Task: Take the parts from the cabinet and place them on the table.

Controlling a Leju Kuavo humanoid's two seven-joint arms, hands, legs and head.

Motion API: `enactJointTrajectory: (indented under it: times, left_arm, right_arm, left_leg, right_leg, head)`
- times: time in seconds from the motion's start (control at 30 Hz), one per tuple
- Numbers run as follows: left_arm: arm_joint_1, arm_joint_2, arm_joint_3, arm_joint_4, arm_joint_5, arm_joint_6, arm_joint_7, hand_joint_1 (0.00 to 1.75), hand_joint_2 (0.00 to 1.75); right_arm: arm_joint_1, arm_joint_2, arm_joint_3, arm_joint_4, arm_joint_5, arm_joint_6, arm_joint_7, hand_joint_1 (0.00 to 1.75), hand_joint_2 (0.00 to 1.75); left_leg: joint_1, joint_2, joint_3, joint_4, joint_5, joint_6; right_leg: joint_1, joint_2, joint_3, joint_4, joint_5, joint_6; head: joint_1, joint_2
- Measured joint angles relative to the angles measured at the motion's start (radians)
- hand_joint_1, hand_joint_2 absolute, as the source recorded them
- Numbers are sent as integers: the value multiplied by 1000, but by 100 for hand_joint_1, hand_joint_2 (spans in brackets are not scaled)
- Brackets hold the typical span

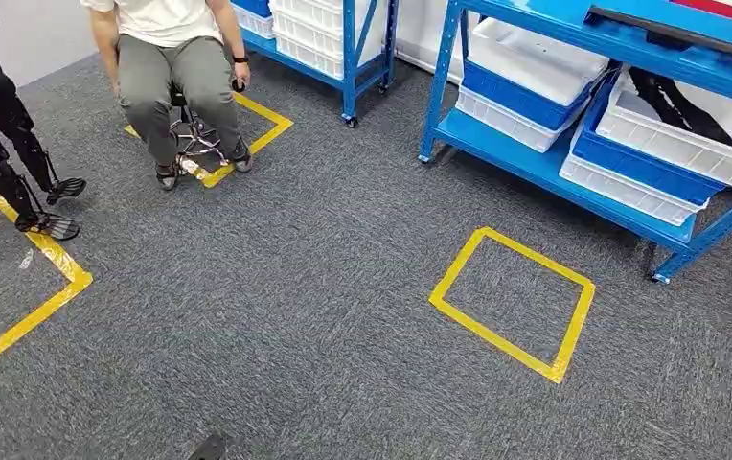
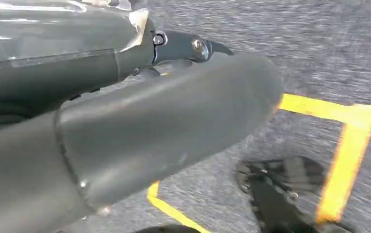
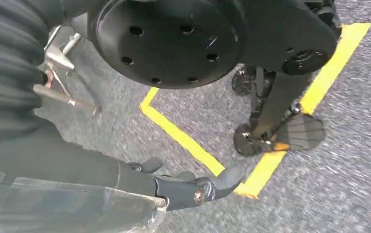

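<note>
A: Head view: the blue cabinet (image 1: 544, 168) stands at the right across grey carpet; white bins (image 1: 674, 144) sit on its shelves, and dark parts (image 1: 674, 101) lie in one of them; nothing looks taken yet, so by my reading the whole fetch and the placing on the table are still to do

B: And around it?

A: A seated person (image 1: 175, 77) on a stool near the far side, a second blue rack (image 1: 338, 43) behind; another robot's black legs (image 1: 12, 144) at the left; a yellow taped square (image 1: 514, 302) on the floor before the cabinet; the floor between looks open to walk

B: Left wrist view?

A: The left hand (image 2: 140, 121) looms close, grey thumb large and a dark finger (image 2: 183, 46) stretched beyond it; nothing visibly held, but how far the fingers part I cannot tell; yellow tape (image 2: 348, 145) and blurred carpet behind

B: Right wrist view?

A: The right hand (image 3: 164, 187) hangs over the floor, dark fingers (image 3: 217, 182) reaching toward yellow floor tape (image 3: 198, 153); no part visible in them; open or closed, I cannot tell
</note>
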Motion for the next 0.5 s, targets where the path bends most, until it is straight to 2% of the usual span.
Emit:
enactJointTrajectory:
  times: [0.03, 0.07, 0.1, 0.13, 0.17, 0.2, 0.23, 0.27, 0.3, 0.33, 0.37, 0.4, 0.43, 0.5]
  left_arm:
    - [-1, 0, 0, 0, 0, 0, 0, 0, 0]
    - [-1, -2, 0, 0, -1, 0, 0, 0, 0]
    - [-2, -1, 0, 0, -1, 0, 0, 0, 0]
    - [-1, -1, 0, 0, -1, 0, -1, 0, 0]
    - [1, -1, 0, 0, -1, 1, -1, 0, 0]
    - [3, 0, 0, 0, -1, 1, -1, 0, 0]
    - [4, -1, 0, 0, -1, 2, -1, 0, 0]
    - [3, -1, 0, 0, -3, 2, -1, 0, 0]
    - [3, 0, 0, 0, -4, 2, -1, 0, 0]
    - [2, -1, 0, 0, -7, 4, -1, 0, 0]
    - [1, -1, 0, 0, -9, 5, -1, 0, 0]
    - [1, -2, 0, 0, -10, 5, -1, 0, 0]
    - [1, -3, 0, 0, -10, 6, -1, 0, 0]
    - [2, -2, 0, 0, -11, 7, -1, 0, 0]
  right_arm:
    - [3, 0, 0, 0, 0, 0, 0, 0, 175]
    - [6, -2, 0, 0, 0, 0, 0, 0, 175]
    - [7, -1, 0, 0, -3, 0, 0, 0, 175]
    - [3, 0, 0, 0, -3, 0, 0, 0, 175]
    - [-1, -2, 0, 0, -3, 0, 0, 0, 175]
    - [-3, -2, 0, 0, -3, 0, 0, 0, 175]
    - [-3, -2, 0, 0, -3, 0, 0, 0, 175]
    - [0, -2, 0, 0, -4, 1, -1, 0, 175]
    - [0, -3, 0, 0, -4, 1, -1, 0, 175]
    - [0, -3, 0, 0, -4, 1, 0, 0, 175]
    - [1, -3, 0, 0, -5, 1, -1, 0, 175]
    - [-1, -5, 0, 0, -5, 2, -1, 0, 175]
    - [-3, -6, 0, 0, -6, 2, -1, 0, 175]
    - [-5, -6, 0, 0, -6, 7, -2, 0, 175]
  left_leg:
    - [-3, 12, 0, -2, 3, 10]
    - [1, 28, 1, -10, 10, 22]
    - [-2, 36, 2, -11, 10, 30]
    - [-5, 51, 1, -11, 10, 36]
    - [-8, 67, 0, -11, 10, 38]
    - [-13, 85, -2, -11, 9, 39]
    - [-17, 99, -3, -10, 8, 42]
    - [-20, 113, -3, -10, 8, 42]
    - [-23, 125, -2, -10, 7, 43]
    - [-25, 137, 0, -11, 7, 44]
    - [-28, 148, 2, -11, 5, 44]
    - [-28, 157, 6, -11, 4, 43]
    - [-35, 166, 9, -9, 0, 37]
    - [-32, 186, 13, -10, -7, 28]
  right_leg:
    - [0, 11, -2, -1, 1, 8]
    - [-7, 5, -2, 7, -1, 11]
    - [-3, -52, -14, 34, -17, 8]
    - [-1, -91, -44, 94, -50, 3]
    - [0, -112, -86, 174, -87, 0]
    - [3, -120, -131, 267, -123, -2]
    - [3, -122, -157, 323, -138, 0]
    - [4, -122, -156, 329, -135, 4]
    - [6, -124, -131, 287, -119, 7]
    - [10, -129, -82, 203, -88, 10]
    - [15, -146, -29, 109, -57, 8]
    - [26, -201, 20, 24, -38, -3]
    - [37, -227, 20, 8, -33, -18]
    - [40, -208, 16, 3, -28, -29]
  head:
    - [0, 0]
    - [0, 0]
    - [2, 0]
    - [11, 0]
    - [13, 0]
    - [13, 0]
    - [13, 0]
    - [13, 0]
    - [13, 0]
    - [13, 0]
    - [13, 0]
    - [13, 0]
    - [10, 0]
    - [11, 0]
